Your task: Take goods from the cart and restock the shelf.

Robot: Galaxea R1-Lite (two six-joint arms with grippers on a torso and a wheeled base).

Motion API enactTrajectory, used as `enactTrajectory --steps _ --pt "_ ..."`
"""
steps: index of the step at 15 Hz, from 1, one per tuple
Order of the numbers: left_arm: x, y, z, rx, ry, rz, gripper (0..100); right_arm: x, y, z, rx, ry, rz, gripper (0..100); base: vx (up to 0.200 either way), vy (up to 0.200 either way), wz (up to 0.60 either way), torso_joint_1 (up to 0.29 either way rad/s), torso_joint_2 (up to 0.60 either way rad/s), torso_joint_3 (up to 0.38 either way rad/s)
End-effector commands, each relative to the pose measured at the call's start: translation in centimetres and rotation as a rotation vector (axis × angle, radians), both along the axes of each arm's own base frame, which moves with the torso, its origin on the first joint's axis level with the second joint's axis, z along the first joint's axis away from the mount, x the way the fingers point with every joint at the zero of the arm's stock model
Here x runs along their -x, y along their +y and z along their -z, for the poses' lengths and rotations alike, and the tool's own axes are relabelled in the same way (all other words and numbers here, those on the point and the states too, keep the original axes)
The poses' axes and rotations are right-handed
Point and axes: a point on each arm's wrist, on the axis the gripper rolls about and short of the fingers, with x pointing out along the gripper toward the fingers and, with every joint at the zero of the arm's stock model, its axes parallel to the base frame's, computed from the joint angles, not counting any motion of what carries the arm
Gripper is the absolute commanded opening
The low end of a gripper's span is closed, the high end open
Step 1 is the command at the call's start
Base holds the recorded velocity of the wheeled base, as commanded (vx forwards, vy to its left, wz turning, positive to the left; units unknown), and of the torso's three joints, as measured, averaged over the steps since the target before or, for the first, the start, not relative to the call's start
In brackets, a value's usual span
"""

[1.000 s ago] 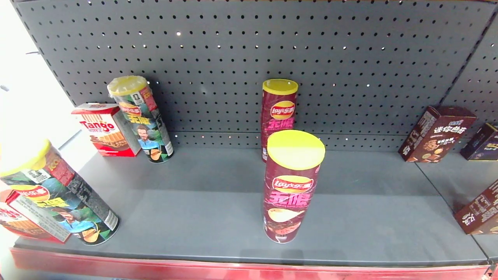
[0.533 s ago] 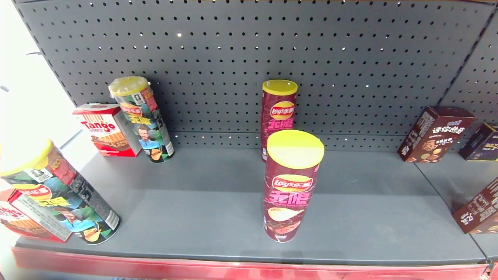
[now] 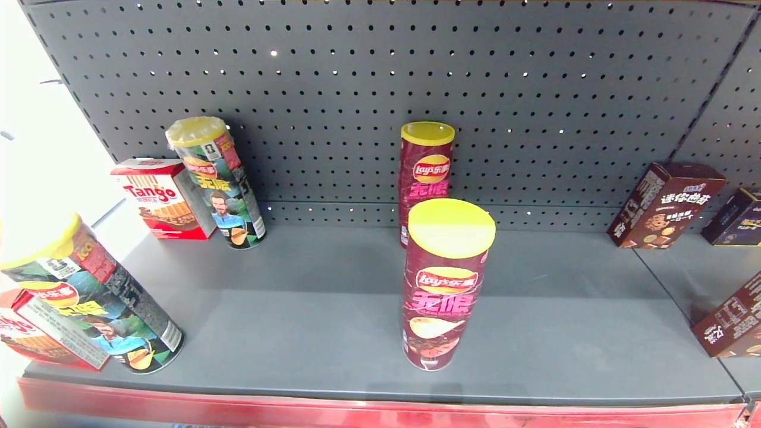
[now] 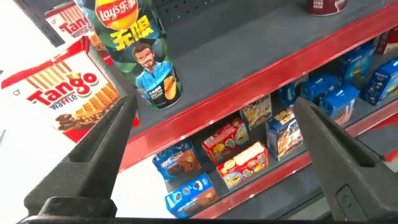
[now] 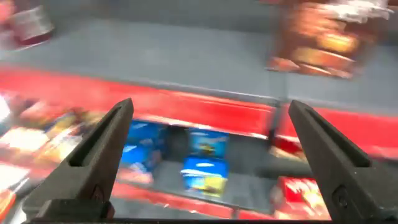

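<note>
The gray shelf (image 3: 309,333) had snacks standing on it. A dark red chip can (image 3: 446,285) with a yellow lid stood upright near the front, about in the middle. A second dark red can (image 3: 427,172) stood right behind it, up against the wall of holes (image 3: 380,71).

On the left side, a green chip can (image 3: 217,184) stood at the back, with a red wafer box (image 3: 157,199) just beside it. Another green can (image 3: 89,297) stood at the front left corner, with another red wafer box (image 3: 35,339) touching its outer side. On the right side stood some brown boxes (image 3: 666,205), one at the back and one (image 3: 728,324) nearer the front.

The left tool (image 4: 214,102) hung in front of the shelf's red edge (image 4: 249,87), near the front green can. Its fingers were spread wide with nothing between them. Past them I saw a lower shelf (image 4: 292,180) with blue and red packs.

The right tool (image 5: 209,104) hung in front of the red edge too, near a brown box. Its fingers were also spread wide and held nothing. That view was blurry, but blue packs (image 5: 205,162) lay on the lower shelf.
</note>
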Motion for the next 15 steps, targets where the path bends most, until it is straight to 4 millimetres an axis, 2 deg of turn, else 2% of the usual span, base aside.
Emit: enactTrajectory --steps 1,2,3,5,6,12,14,15 --pt "0.0 0.0 0.0 0.001 0.001 -0.002 100 -0.1 0.0 0.1 0.027 -0.008 -0.001 100 0.000 0.000 0.00 0.000 0.00 0.000" --pt "0.0 0.0 0.0 0.001 0.001 -0.002 100 0.0 0.1 0.1 0.046 -0.011 -0.033 100 0.000 0.000 0.00 0.000 0.00 0.000" --pt "0.0 0.0 0.1 0.003 0.005 0.000 100 0.1 0.7 0.2 0.141 -0.039 -0.363 100 0.000 0.000 0.00 0.000 0.00 0.000" --pt "-0.1 0.0 0.1 0.010 0.010 0.000 100 -0.1 0.6 0.6 0.038 0.006 -0.266 100 0.000 0.000 0.00 0.000 0.00 0.000" --pt "-0.1 0.0 0.1 0.012 0.011 -0.002 100 -0.3 0.2 0.9 -0.020 0.028 -0.103 100 0.000 0.000 0.00 0.000 0.00 0.000" --pt "-0.3 -0.1 0.5 0.003 0.025 -0.013 100 -0.2 0.3 0.9 0.020 0.022 -0.152 100 0.000 0.000 0.00 0.000 0.00 0.000" --pt "-0.6 -0.3 1.1 0.017 0.059 -0.010 100 -0.2 0.3 0.8 0.018 0.021 -0.150 100 0.000 0.000 0.00 0.000 0.00 0.000" --pt "-1.1 -0.5 2.2 0.050 0.122 -0.012 100 -0.2 0.3 0.9 0.020 0.022 -0.152 100 0.000 0.000 0.00 0.000 0.00 0.000"
